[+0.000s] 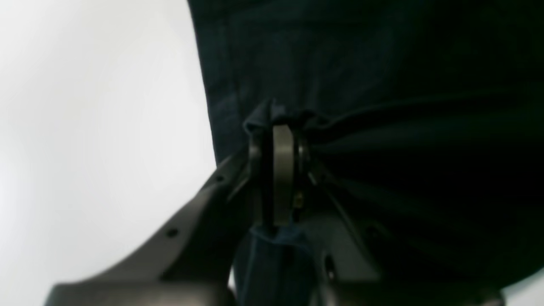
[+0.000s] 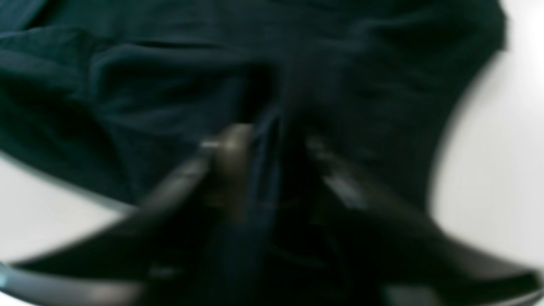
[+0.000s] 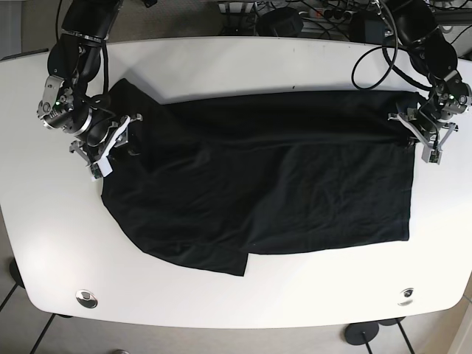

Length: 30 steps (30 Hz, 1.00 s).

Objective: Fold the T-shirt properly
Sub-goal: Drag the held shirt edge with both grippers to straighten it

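The T-shirt (image 3: 258, 177) lay spread across the middle of the table (image 3: 236, 66), reaching almost from one side to the other. In the base view the right gripper (image 3: 122, 133) was at the shirt's left end, near the table's left edge, and the left gripper (image 3: 413, 129) was at the shirt's right end, near the right edge. The right gripper was partly open, and the left gripper was closed on a fold of cloth at the far part of the shirt. Behind the table lay cables (image 3: 310, 15). Below the table's near edge stood a round foot (image 3: 361, 333).
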Tool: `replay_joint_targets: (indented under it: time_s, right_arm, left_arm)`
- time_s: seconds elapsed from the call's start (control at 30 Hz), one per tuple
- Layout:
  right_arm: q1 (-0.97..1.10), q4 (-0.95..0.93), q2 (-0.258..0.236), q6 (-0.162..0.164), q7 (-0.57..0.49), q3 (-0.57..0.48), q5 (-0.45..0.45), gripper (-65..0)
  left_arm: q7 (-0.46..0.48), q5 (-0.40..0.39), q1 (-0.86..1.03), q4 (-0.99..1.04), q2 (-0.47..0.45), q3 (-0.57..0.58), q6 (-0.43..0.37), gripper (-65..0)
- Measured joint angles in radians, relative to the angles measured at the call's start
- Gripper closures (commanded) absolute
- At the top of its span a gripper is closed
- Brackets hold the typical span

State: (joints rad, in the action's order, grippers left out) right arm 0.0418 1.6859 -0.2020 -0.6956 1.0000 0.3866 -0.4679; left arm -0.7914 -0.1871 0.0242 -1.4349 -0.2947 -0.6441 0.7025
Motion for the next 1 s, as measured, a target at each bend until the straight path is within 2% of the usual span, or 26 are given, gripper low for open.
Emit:
replay_joint_targets:
  time_s: [0.07,0.1,0.17,0.27,0.4,0.6,0.67,0.7,0.87,0.93,1.0]
  right_arm:
    - [0.009,0.027,0.0,-0.001,-0.007,0.003,-0.01,-49.0]
    - [0.029,0.058,0.003,-0.002,-0.014,0.019,-0.024,-53.3]
    - [0.085,0.125,0.002,-0.001,-0.019,0.052,-0.023,-55.6]
    - [0.205,0.198,0.009,0.002,-0.007,0.057,-0.029,-52.8]
    - [0.339,0.198,0.034,0.003,-0.008,0.056,-0.024,-51.7]
    - [0.377,0.161,0.038,0.003,-0.013,0.053,-0.024,-50.9]
    - [0.369,0.111,0.038,0.003,-0.024,0.053,-0.025,-45.2]
    - [0.359,0.088,0.038,0.002,-0.035,0.053,-0.034,-39.6]
    - [0.335,0.049,0.035,0.003,-0.029,0.054,-0.03,-0.8]
    - [0.345,0.078,0.035,0.003,-0.019,0.058,-0.035,-3.0]
    - [0.341,0.109,0.032,0.001,-0.011,0.125,-0.098,-2.1]
  left_arm:
    - [0.0,0.0,0.0,0.0,0.0,0.0,-0.002,-16.9]
    - [-0.001,0.0,0.001,-0.002,0.001,-0.002,-0.002,-23.3]
    - [-0.004,0.0,0.002,-0.016,0.002,-0.003,-0.002,-29.6]
    - [-0.003,-0.001,0.019,-0.078,0.003,-0.003,-0.002,-29.9]
    - [-0.001,-0.003,0.118,-0.14,0.001,-0.006,-0.002,-29.7]
    - [0.003,0.0,0.164,-0.089,0.005,-0.005,-0.002,-14.0]
    - [0.045,-0.02,0.161,-0.031,0.004,-0.006,-0.003,-11.9]
    - [0.067,-0.02,0.152,-0.011,0.002,-0.006,-0.003,-11.5]
    - [0.12,-0.015,0.142,0.018,0.001,-0.005,-0.006,-11.5]
    - [0.129,-0.016,0.154,0.018,0.0,-0.005,-0.006,-11.5]
    - [0.15,-0.028,0.172,0.019,0.0,-0.005,-0.006,-11.5]
